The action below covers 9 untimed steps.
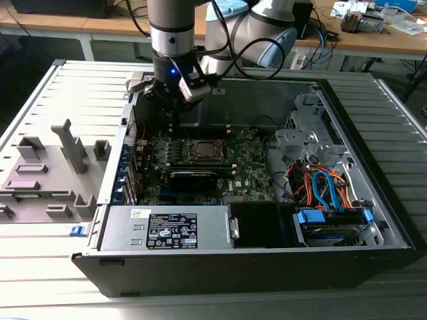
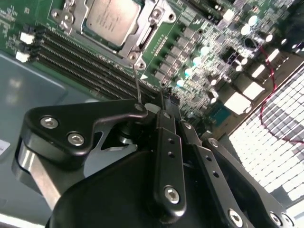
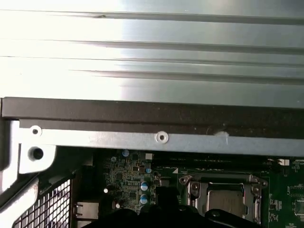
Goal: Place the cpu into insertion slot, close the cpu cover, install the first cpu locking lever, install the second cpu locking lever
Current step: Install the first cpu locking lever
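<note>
**Entry: CPU socket work, computer case open on the surface**

**Item 1, gripper** (image 2: 164, 92). One, on one arm. In the exterior view it hangs over the far corner of the motherboard (image 1: 247, 170), toward the exterior view's left, just inside the case wall. In the second wrist view the two dark fingers (image 2: 168, 156) lie tight together with no gap between them, and nothing is seen held between them. A thin metal lever (image 2: 137, 80) rises from the socket frame's corner to the dark linkage beside the fingertips; whether it touches cannot be told.

**Item 2, cpu** (image 2: 110, 18). One. Pale silvery top, lying flat in the insertion slot (image 2: 145, 35), also visible in the first wrist view (image 3: 227, 203).

**Item 3, cpu cover** (image 2: 85, 21). One. The silver frame appears folded down around the chip, its window showing the chip top.

**Item 4, locking levers.** One thin lever counted with confidence; a second cannot be made out.

**Item 5, memory slots** (image 2: 90, 66). About four long dark slots beside the socket, all without modules.

**Item 6, computer case** (image 1: 220, 263). One, lying on its side, lid off.

**Handling note (judgement).** Placement and cover closing look done; the lever step seems in hand. Doing it well likely means pressing the lever along its own arc, keeping clear of the memory slots, and tucking its end under the retaining tab without scraping the board.
</note>
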Available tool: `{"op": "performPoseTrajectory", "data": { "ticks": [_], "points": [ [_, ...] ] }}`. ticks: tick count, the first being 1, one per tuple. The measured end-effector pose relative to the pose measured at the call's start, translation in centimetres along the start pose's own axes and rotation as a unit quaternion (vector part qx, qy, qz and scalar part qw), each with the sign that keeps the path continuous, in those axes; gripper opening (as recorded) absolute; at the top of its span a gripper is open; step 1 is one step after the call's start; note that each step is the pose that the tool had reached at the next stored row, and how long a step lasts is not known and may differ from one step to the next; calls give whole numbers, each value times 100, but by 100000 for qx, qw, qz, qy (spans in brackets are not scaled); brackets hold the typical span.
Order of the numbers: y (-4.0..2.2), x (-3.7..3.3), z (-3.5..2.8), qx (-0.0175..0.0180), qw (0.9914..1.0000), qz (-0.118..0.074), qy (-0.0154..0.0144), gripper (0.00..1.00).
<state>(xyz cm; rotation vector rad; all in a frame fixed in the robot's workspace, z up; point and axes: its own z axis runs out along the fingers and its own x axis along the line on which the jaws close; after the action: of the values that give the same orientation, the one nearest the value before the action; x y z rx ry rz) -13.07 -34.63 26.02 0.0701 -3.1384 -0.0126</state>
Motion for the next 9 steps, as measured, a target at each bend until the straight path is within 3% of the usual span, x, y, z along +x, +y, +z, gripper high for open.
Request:
{"op": "performPoseTrajectory", "data": {
  "ticks": [5,9],
  "points": [
    [43,-15,10,2,100000,-258,5,11],
    [40,-93,14,3,99999,-503,59,11]
  ]
}}
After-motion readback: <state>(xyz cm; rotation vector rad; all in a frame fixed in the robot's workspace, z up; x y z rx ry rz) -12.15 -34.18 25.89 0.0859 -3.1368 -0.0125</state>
